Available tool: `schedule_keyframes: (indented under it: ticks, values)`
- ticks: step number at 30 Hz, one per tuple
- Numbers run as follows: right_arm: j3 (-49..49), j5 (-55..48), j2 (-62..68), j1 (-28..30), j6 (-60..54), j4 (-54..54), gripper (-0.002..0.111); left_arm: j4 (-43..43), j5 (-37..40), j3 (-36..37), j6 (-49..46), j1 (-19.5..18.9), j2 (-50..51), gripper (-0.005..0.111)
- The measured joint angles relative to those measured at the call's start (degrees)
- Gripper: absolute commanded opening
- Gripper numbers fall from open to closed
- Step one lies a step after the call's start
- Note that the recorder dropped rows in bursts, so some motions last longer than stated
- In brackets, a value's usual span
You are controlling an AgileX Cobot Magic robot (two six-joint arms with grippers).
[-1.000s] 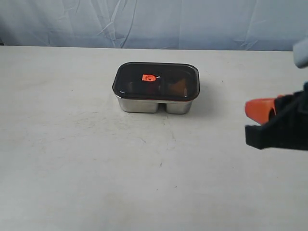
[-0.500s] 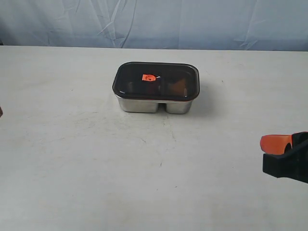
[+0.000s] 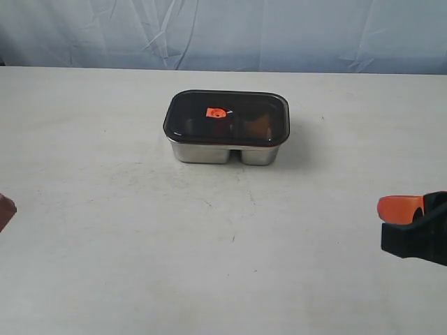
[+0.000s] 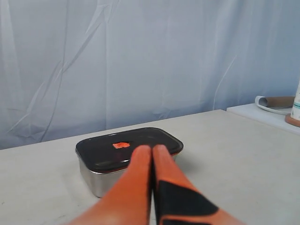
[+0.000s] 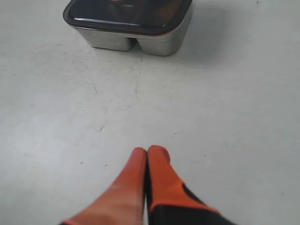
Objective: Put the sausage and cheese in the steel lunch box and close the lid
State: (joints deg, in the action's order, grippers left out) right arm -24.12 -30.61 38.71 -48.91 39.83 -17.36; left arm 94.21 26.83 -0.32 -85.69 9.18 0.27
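Exterior view: the steel lunch box (image 3: 202, 152) sits on the white table (image 3: 105, 251), toward the far middle. The lid (image 3: 188, 118) lies flat on it and covers both compartments. The orange-red valve (image 3: 214, 112) shows on top of the lid. The cheese (image 3: 258, 125) reads as a brownish lump through the dark lid, in the right compartment (dim, shape unclear). I cannot make out the sausage under the lid.

My right gripper (image 3: 401, 208) is at the right edge on the near side, well apart from the box. Its orange fingers (image 5: 159, 164) are pressed together with nothing between them. The right wrist view shows the tips touching over bare table, with the box up ahead.

My left gripper (image 4: 152, 147) shows best in the left wrist view. Its two orange fingers are tight against each other, empty, and pointing toward the box. Nothing touches the box in the exterior view. A pale blue curtain (image 3: 279, 35) hangs behind the table.
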Motion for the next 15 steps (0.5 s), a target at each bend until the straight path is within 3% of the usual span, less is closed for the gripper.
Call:
schedule_keyframes:
  ticks: [15]
  values:
    - [0.1, 0.0, -0.8, 0.0, 0.0, 0.0, -0.001, -1.3, 0.8, 0.0, 0.0, 0.0, 0.0, 0.000]
